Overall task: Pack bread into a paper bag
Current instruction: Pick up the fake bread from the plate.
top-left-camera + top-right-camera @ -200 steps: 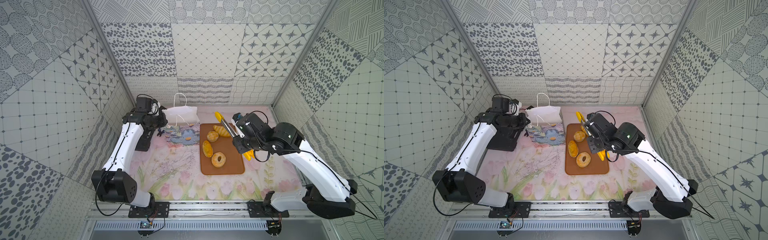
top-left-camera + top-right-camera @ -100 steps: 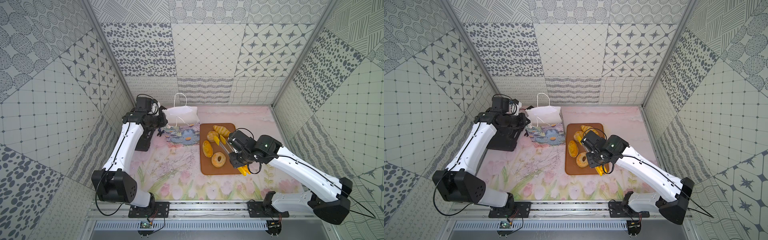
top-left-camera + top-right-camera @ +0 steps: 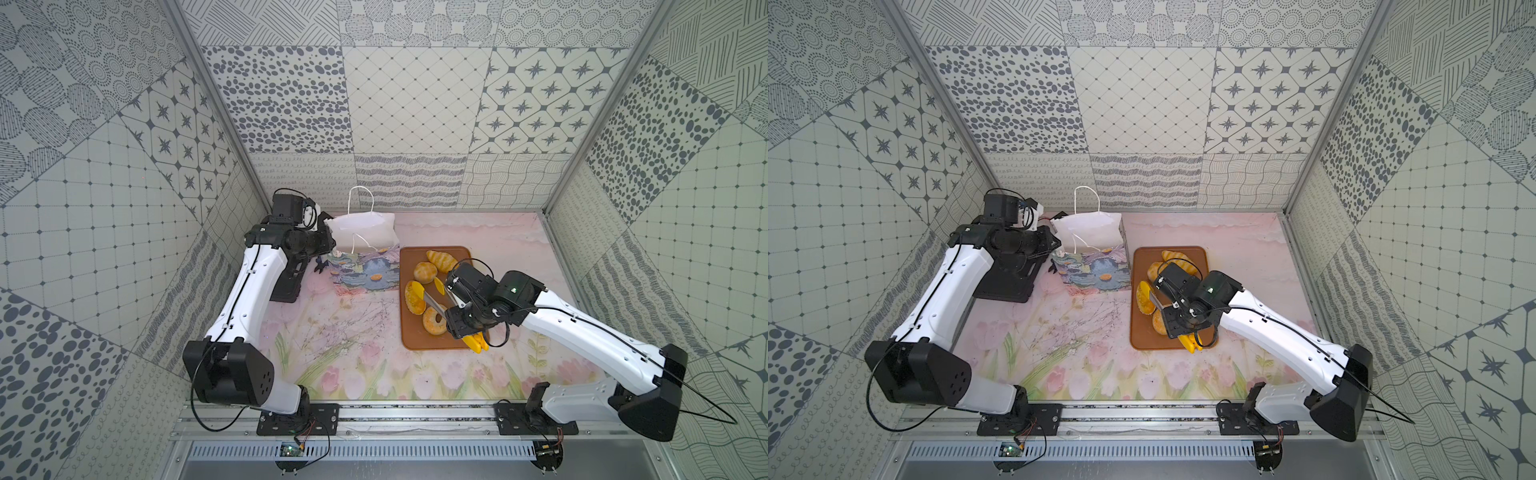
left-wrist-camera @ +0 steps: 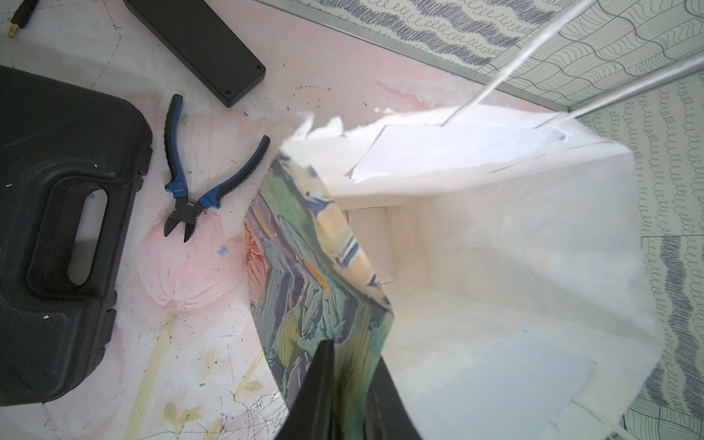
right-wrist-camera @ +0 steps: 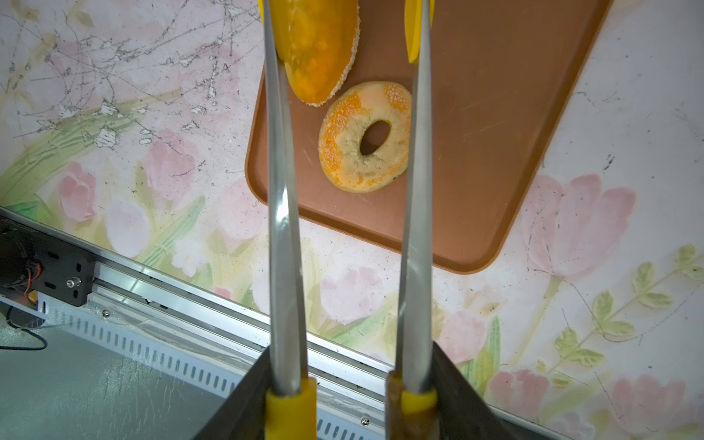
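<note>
Here left hand [image 4: 352,367] pinches paper bag [image 4: 495,228] wall; right hand [image 5: 350,381], angled down, grips spread tongs [image 5: 282,228]

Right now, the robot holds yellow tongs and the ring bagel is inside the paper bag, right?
No. The right gripper does hold the yellow tongs, but the ring bagel lies on the brown tray, not inside the paper bag. The right wrist view shows it.
</note>
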